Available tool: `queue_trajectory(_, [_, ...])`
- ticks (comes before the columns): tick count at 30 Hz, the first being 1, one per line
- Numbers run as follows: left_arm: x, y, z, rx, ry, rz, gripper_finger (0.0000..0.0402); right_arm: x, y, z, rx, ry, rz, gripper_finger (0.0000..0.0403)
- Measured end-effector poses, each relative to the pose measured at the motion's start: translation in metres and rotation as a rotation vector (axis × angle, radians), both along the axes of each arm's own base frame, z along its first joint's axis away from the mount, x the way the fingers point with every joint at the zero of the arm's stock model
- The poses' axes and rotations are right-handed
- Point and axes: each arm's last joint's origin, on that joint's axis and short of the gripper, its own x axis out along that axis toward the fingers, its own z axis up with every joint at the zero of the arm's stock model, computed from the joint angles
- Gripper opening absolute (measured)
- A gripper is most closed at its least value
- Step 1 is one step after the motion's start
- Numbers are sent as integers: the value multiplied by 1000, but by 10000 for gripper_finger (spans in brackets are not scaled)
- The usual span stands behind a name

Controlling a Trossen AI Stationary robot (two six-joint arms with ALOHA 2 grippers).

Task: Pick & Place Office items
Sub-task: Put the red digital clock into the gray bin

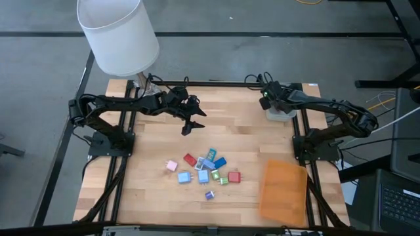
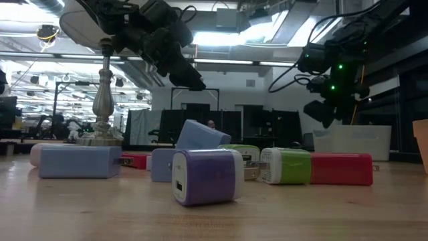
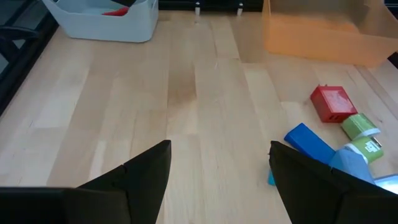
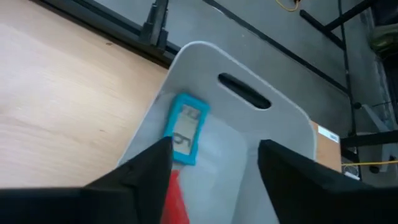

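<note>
Looking straight down, the high view showed the office items point(image 1: 205, 170) clustered on the wooden table point(image 1: 157, 210) in front of the left gripper point(image 1: 190, 126), well apart from the right gripper point(image 1: 270, 98), which hung over the grey tray point(image 1: 281, 115) at the far right corner; the left arm was the nearer one, an orange bin standing off to the right. From table height, the low view gave a purple cube point(image 2: 207, 176) nearest, green and red blocks beside it, both arms raised. Through the left wrist view, open jaws held nothing, a red block point(image 3: 334, 103) and a dark blue block point(image 3: 309, 143) lying ahead to one side. In the right wrist view, parted jaws gripped nothing, and a light blue piece point(image 4: 185, 129) lay lengthwise in the tray below them
</note>
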Motion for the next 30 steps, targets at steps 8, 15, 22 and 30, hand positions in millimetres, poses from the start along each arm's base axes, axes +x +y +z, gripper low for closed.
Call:
queue_trajectory(8, [-1, -8, -6, 77, 80, -10, 265, 4, 4, 5, 26, -69, 56, 270])
queue_trajectory(15, [-11, -42, -27, 254, 377, -150, 265, 18, 18, 34, -23, -292, 300, 271])
queue_trajectory(22, [-12, -87, -32, 246, 443, -303, 265, 29, 43, 64, -68, -528, 526, 271])
queue_trajectory(30, [-5, -113, -55, 227, 547, -305, 265, 43, 66, 71, -55, -638, 648, 272])
